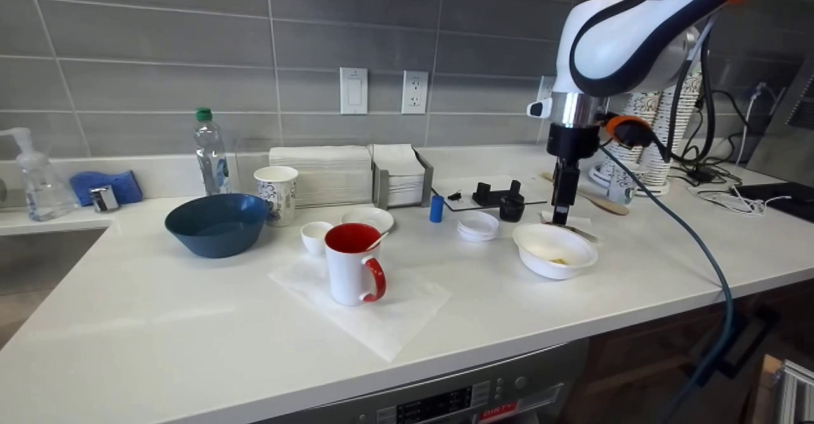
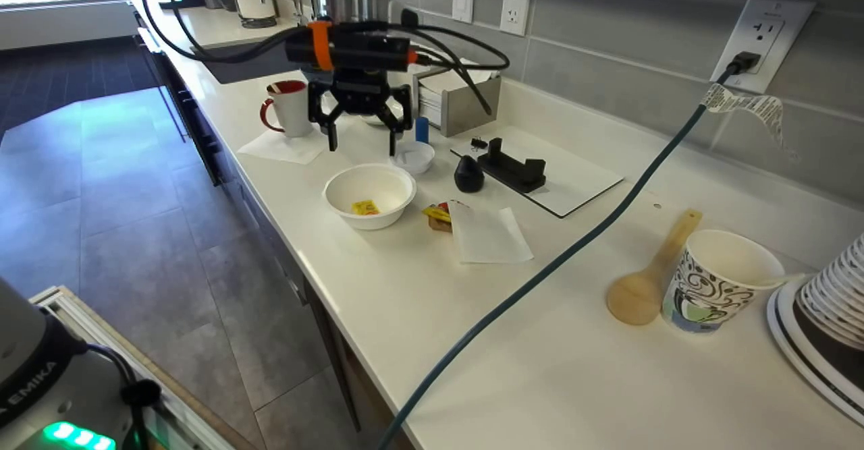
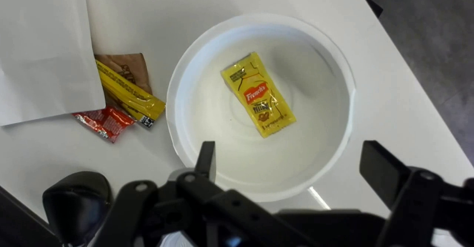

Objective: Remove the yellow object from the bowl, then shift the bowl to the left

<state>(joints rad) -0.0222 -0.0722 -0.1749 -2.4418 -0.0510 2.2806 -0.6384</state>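
While the hand (image 2: 362,148) hangs above the surface (image 1: 191,348) with its fingers spread wide, at twelve o'clock from the white bowl (image 3: 311,150) in both exterior views, the bowl itself stands upright: one, round, shallow. Contents: one yellow packet (image 3: 259,95) (lettered "French's" on a red patch), lying near the middle of the bowl, long sides running from eleven to five o'clock in the wrist view. At nine o'clock from the bowl, same view: one slim yellow packet (image 3: 129,91), one brown packet (image 3: 133,67), one red packet (image 3: 111,123), all partly beneath white paper (image 3: 44,54); whether the slim one touches the rim cannot be told. At eight o'clock: one black rounded object (image 3: 76,206). At nine o'clock in an exterior view: one red-lined white mug (image 1: 346,278) with a red handle, upright on a thin white sheet (image 1: 407,313); beyond it, one dark blue bowl (image 1: 210,236).
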